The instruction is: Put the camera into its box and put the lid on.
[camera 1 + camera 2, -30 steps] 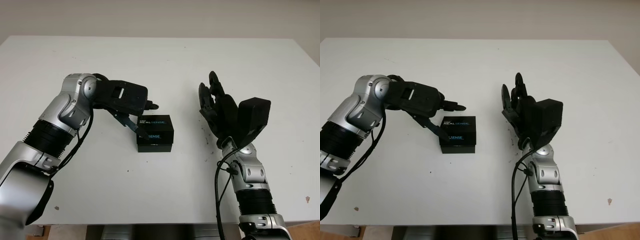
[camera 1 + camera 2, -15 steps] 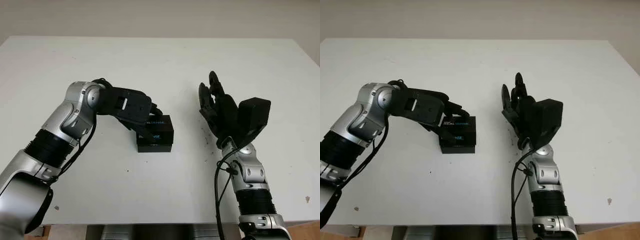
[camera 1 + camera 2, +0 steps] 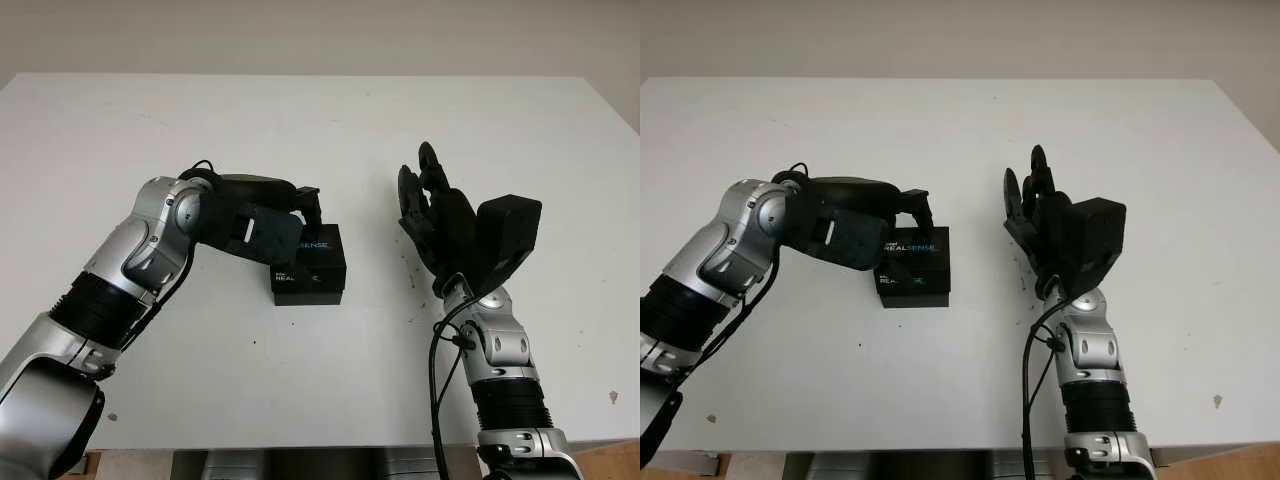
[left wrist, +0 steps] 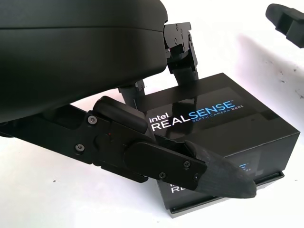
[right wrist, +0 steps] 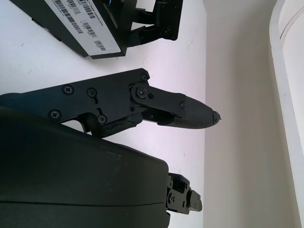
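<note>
The black RealSense box stands on the white table with its lid on it. The lid sits a little askew, so the base's edge shows below it. My left hand reaches over the box's left part. Its fingers hook the lid's far edge and its thumb lies along the near side, and it is closing on the lid. My right hand is held up, open, to the right of the box, well apart from it. The camera itself is hidden.
The table's far edge runs along the back and its right edge lies beyond my right arm. A few small dark specks mark the surface between the box and my right hand. The box also appears in the right wrist view.
My left hand has moved from beside the box's left side to over it and is closing on the lid. The box has shifted slightly. The right hand has not moved.
</note>
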### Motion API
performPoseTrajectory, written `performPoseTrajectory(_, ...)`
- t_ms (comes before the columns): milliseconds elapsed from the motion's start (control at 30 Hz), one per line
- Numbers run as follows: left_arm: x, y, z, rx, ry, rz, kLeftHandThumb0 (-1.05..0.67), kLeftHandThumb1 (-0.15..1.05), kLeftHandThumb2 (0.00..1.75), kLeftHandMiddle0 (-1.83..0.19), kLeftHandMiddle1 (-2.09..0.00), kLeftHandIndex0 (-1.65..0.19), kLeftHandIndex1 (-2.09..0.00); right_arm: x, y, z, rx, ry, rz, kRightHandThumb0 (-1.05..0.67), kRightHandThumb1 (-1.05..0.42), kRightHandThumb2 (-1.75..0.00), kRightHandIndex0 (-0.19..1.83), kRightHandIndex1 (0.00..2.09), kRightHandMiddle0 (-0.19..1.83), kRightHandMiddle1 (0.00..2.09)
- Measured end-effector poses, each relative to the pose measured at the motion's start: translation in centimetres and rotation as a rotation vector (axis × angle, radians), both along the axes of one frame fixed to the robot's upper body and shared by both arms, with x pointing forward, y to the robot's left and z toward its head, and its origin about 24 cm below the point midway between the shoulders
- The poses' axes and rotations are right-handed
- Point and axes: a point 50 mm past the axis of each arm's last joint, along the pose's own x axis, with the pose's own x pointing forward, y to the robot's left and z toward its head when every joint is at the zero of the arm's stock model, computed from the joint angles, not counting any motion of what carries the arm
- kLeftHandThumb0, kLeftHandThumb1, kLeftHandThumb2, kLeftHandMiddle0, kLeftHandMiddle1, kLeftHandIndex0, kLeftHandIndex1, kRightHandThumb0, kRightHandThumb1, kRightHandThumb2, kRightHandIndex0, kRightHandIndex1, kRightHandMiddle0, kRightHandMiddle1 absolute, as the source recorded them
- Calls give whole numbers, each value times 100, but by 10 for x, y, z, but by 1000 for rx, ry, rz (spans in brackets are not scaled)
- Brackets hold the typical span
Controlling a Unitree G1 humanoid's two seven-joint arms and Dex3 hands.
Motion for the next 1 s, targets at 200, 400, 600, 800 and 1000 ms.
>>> performPoseTrajectory(200,-2,-1,0,19,-37,-8,-67,105,7,-11,-155,6,-158,0,0,0,-1,-2,1,-53,-105,-60,-14,6,-12,5)
performPoseTrajectory(400,-4,-3,1,32,-60,-21,-67,104,6,-12,-156,6,-156,0,1,0,3,-2,4,-54,-105,-59,-15,5,-12,5)
performPoseTrajectory(600,-5,-2,0,25,-62,-17,-68,103,5,-16,-166,2,-171,0,1,0,3,-3,4,-54,-105,-59,-15,5,-13,5)
performPoseTrajectory(800,-6,-1,-1,23,-33,-5,-68,104,6,-14,-155,3,-157,0,1,0,3,-3,4,-54,-105,-60,-15,5,-13,5)
performPoseTrajectory(1000,-7,-2,2,8,-9,2,-69,104,5,-14,-170,-2,-163,0,1,0,4,-3,7,-54,-105,-59,-15,5,-13,5)
